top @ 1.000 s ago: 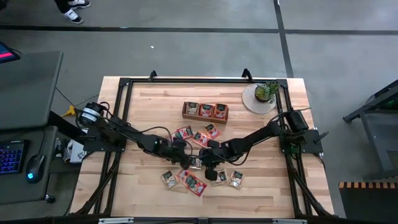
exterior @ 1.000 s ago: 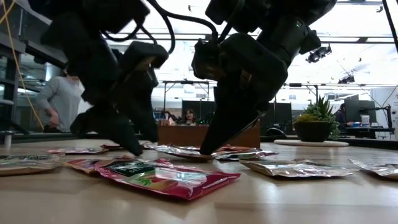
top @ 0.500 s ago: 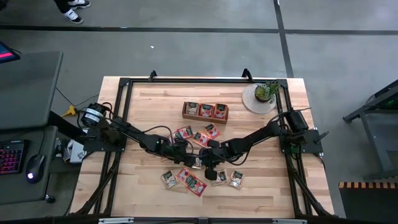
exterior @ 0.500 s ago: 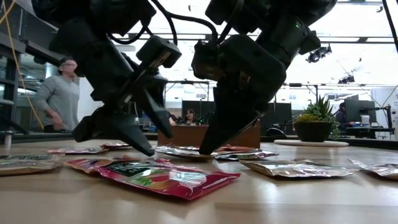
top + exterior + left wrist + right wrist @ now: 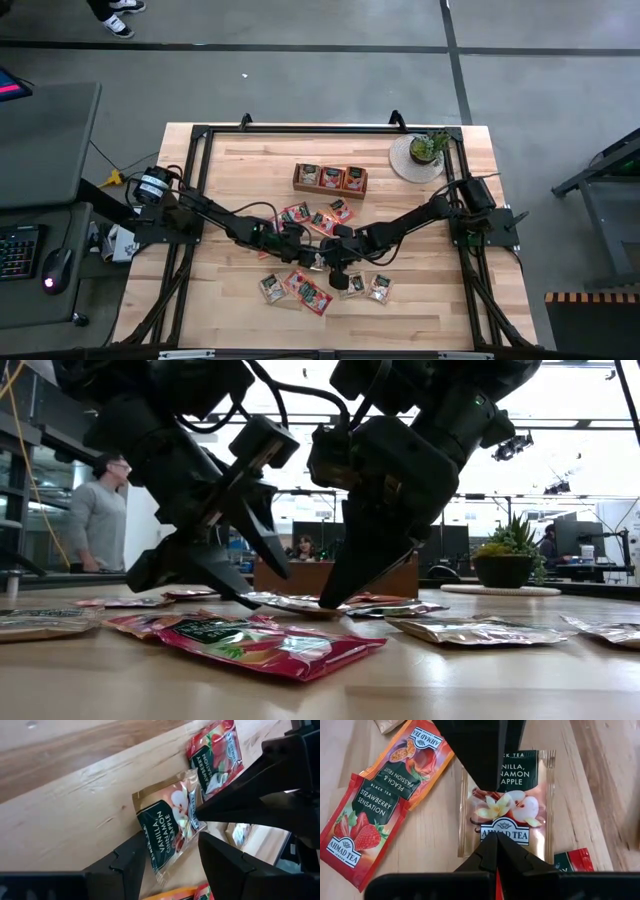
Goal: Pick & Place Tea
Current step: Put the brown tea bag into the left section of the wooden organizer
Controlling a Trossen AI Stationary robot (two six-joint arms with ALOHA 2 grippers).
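Since a moment ago the left claw [image 5: 235, 575] has been swinging toward the right one, its fingers spread apart astride the vanilla sachet [image 5: 170, 832] lying flat on the surface [image 5: 250, 180] among the scattered tea [image 5: 325, 255]. The right claw [image 5: 335, 595], fingers pressed together, is staying put, its tips touching that same sachet.

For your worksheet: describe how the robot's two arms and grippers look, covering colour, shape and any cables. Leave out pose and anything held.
Both arms are black and jointed, mounted on a black frame at the table's sides. The left gripper and right gripper each end in two matte black, wedge-shaped fingers tapering to points. Black cables loop over the blocky wrists. The left arm's base has a silver cylinder.
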